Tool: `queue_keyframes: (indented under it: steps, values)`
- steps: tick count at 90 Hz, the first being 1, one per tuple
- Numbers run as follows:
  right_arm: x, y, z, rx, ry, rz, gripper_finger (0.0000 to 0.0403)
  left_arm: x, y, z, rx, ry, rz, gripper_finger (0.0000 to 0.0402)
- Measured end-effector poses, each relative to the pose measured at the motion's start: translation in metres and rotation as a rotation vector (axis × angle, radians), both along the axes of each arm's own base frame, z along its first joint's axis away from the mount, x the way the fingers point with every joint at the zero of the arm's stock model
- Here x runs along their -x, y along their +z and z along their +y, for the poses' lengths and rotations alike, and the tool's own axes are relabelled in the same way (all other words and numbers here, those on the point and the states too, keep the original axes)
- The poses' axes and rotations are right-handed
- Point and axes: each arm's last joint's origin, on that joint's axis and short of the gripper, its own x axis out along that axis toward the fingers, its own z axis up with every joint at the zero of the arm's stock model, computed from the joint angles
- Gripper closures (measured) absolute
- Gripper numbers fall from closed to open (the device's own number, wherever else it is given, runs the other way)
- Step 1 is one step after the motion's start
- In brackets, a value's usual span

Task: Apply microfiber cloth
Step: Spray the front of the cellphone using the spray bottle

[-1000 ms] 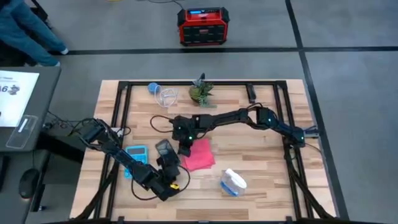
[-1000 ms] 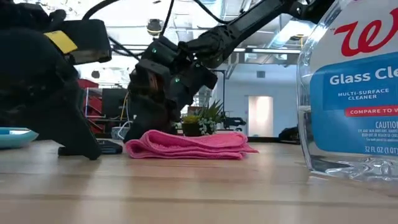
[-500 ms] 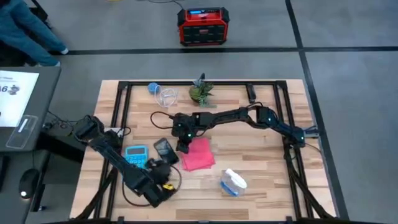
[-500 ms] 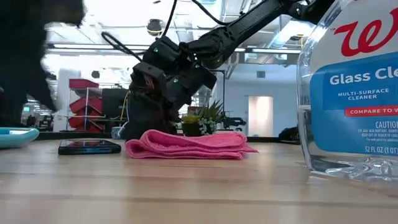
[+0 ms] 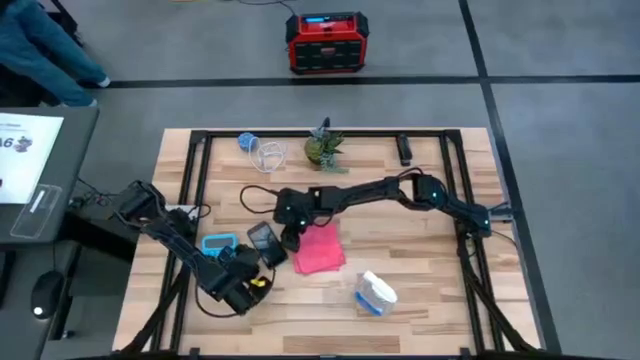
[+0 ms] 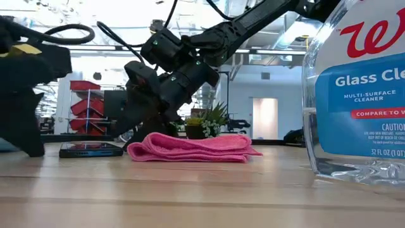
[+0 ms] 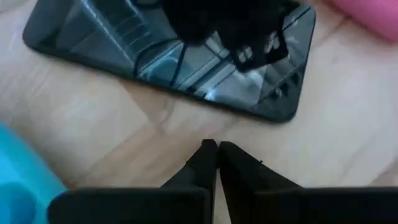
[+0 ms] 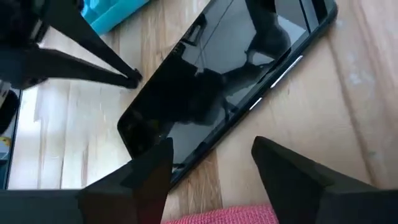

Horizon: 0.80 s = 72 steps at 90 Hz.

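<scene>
Right gripper (image 8: 208, 180): fingers spread wide, nothing between them; poised low over the table at the seam between the black phone (image 5: 265, 241) and the microfiber cloth (image 5: 319, 251). In the right wrist view a strip of pink shows just below the gap between the fingers, the phone's glass just beyond them.

Left gripper (image 7: 216, 163): fingers pressed together, holding nothing; tips pointing at the bare wood just beside the phone's long edge, near the table's front left.

Microfiber cloth: bright pink, folded in soft layers, lying flat on the wooden table (image 5: 420, 260) just right of the phone and directly under the right arm's wrist; its top left corner is at the right gripper. In the low view (image 6: 193, 147) it sits as a low, rumpled mound.

Black phone: face up, tilted diagonally, screen dark and reflecting the arm above it.

Light blue calculator (image 5: 217, 243): flat on the table, left of the phone, close by the left arm.

Containers: glass cleaner bottle (image 5: 374, 293), standing at the front of the table right of the cloth, well apart from both grippers; clear liquid inside, seen large in the low view (image 6: 361, 95). Clear cup (image 5: 270, 155) at the table's back edge; contents cannot be told.

Also at the back: small potted plant (image 5: 324, 149). Beyond the table on the floor, a red and black box (image 5: 325, 42).
</scene>
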Motion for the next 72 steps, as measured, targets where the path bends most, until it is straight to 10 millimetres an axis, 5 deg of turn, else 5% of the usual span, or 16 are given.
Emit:
queue_keyframes:
  steps: [28,72]
  values:
    - [-0.001,0.001,0.003,-0.026,0.004,-0.012,0.0186,0.003,-0.017,0.011,-0.091,-0.023,-0.153,0.0401]
    - [0.001,0.001,-0.002,-0.113,0.040,0.011,0.0187,-0.003,-0.028,0.011,-0.230,-0.123,-0.152,0.0401]
